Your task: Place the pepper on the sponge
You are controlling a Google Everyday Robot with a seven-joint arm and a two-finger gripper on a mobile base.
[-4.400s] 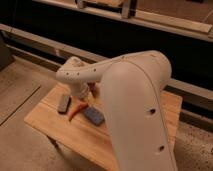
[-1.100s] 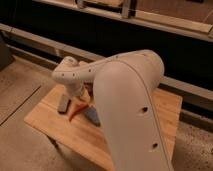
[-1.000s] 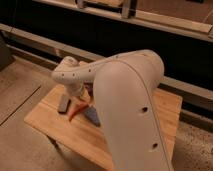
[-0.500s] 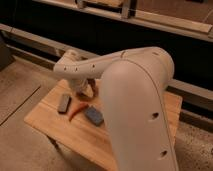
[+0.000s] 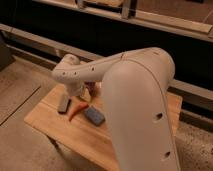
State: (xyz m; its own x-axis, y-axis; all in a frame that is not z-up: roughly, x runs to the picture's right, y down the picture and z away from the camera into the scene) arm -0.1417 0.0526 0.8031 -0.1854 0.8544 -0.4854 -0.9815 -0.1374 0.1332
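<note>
The pepper [image 5: 77, 110], slim, curved and red-orange, lies on the wooden table [image 5: 50, 125]. It rests between a grey rectangular block [image 5: 63, 104] on its left and a blue-grey block [image 5: 94, 115] on its right, which looks like the sponge. The pepper's tip comes close to the sponge but does not lie on it. My gripper [image 5: 91, 90] hangs just behind and above the pepper, mostly hidden by the white wrist [image 5: 75, 80]. Nothing shows in its grasp.
My bulky white arm [image 5: 140, 110] covers the right half of the table. A dark wall with a pale ledge [image 5: 190, 90] runs behind the table. Speckled floor [image 5: 20, 150] lies to the left and in front.
The wrist has barely moved. The pepper and both blocks stay where they were.
</note>
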